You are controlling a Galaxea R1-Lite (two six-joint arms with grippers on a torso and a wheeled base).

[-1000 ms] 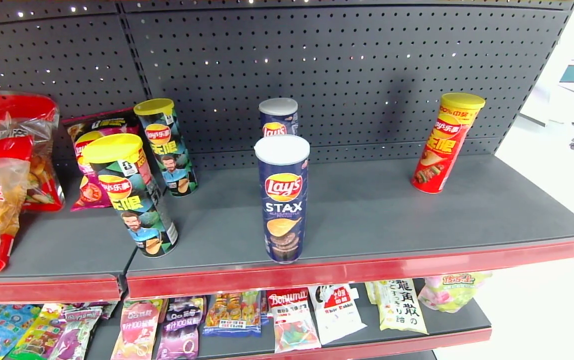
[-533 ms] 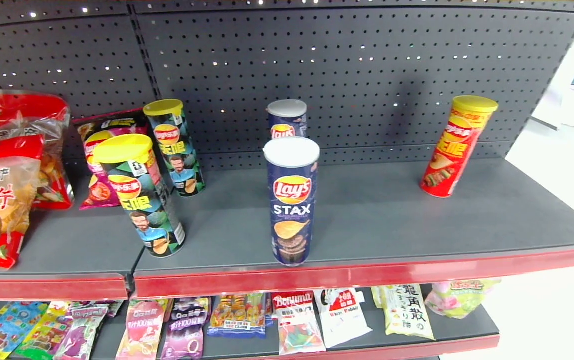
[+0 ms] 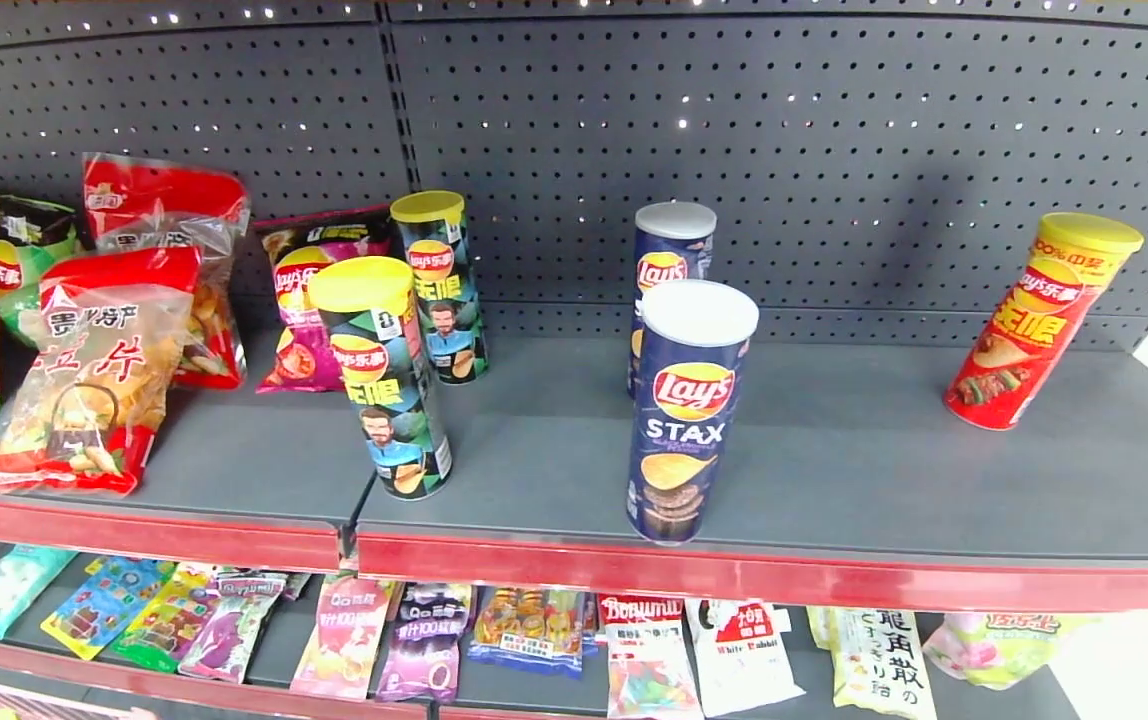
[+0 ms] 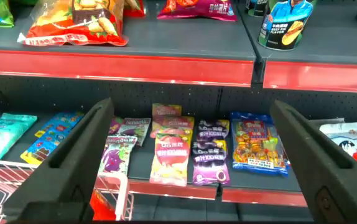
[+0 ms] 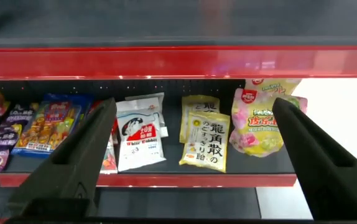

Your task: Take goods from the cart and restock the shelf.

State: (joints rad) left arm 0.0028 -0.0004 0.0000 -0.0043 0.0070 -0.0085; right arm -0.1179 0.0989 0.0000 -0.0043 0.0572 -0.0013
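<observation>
On the grey shelf (image 3: 834, 470) with a red front edge stand several chip cans. A dark blue can (image 3: 691, 410) is near the front edge, with a second blue can (image 3: 669, 255) behind it. Two yellow-lidded teal cans (image 3: 382, 375) (image 3: 439, 285) stand to the left, and a red can (image 3: 1039, 320) at the far right. My left gripper (image 4: 191, 104) is open and holds nothing, level with the lower shelf of candy bags (image 4: 172, 155). My right gripper (image 5: 194, 102) is also open and holds nothing, before the lower shelf's right part (image 5: 203, 140).
Snack bags (image 3: 94, 370) lie at the shelf's left end, against the dark pegboard back (image 3: 834, 130). Free room lies between the blue cans and the red can. A red and white cart rim (image 4: 113, 193) sits low beside the left gripper.
The whole head picture has shifted to the right, so the camera has turned left; more bags show at the left. The cans on the shelf have not moved.
</observation>
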